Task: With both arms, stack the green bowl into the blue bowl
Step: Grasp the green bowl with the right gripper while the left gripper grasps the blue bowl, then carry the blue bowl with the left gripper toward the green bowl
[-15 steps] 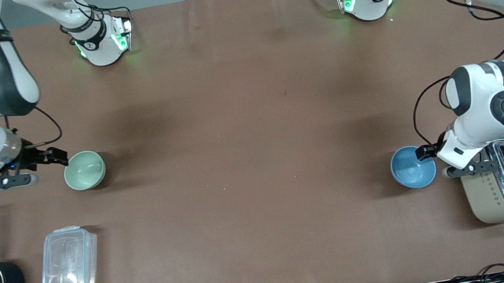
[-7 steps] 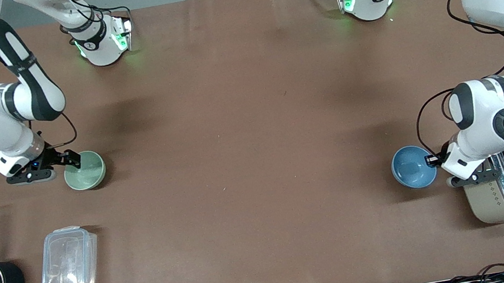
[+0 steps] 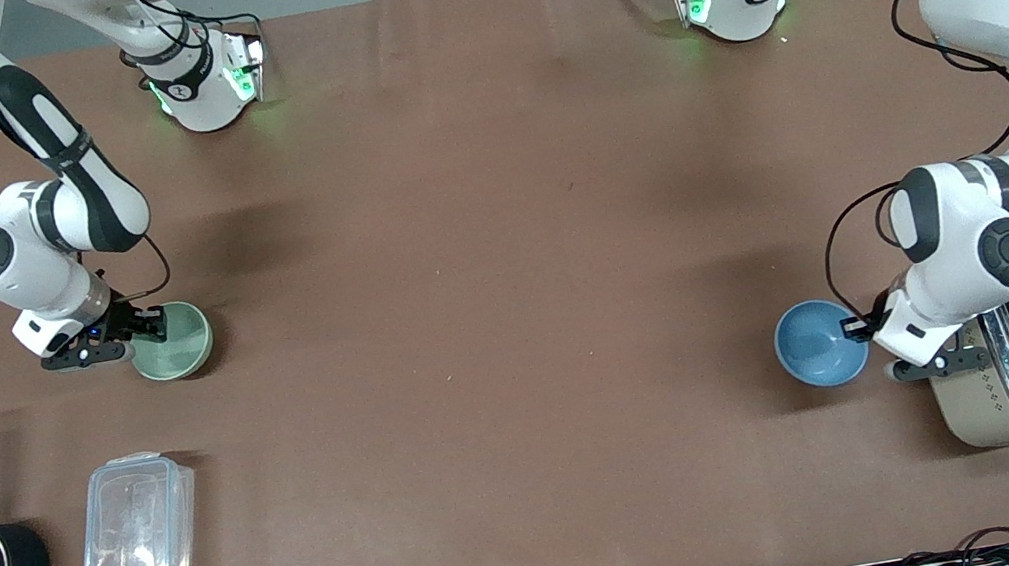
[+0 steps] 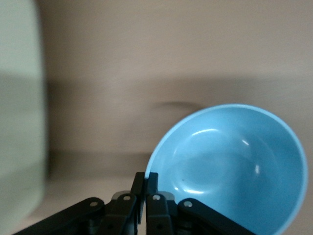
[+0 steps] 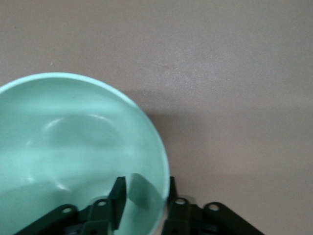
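Two tools (image 3: 150, 324) (image 3: 851, 329) straddle bowl rims.

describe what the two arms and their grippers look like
Both arms are glossy white, rounded segments with black joint bands and round black caps. Loose black cables loop along the forearms. The bases glow green. The left gripper and right gripper are black, with two slim fingers on linkages with silver pivot screws.
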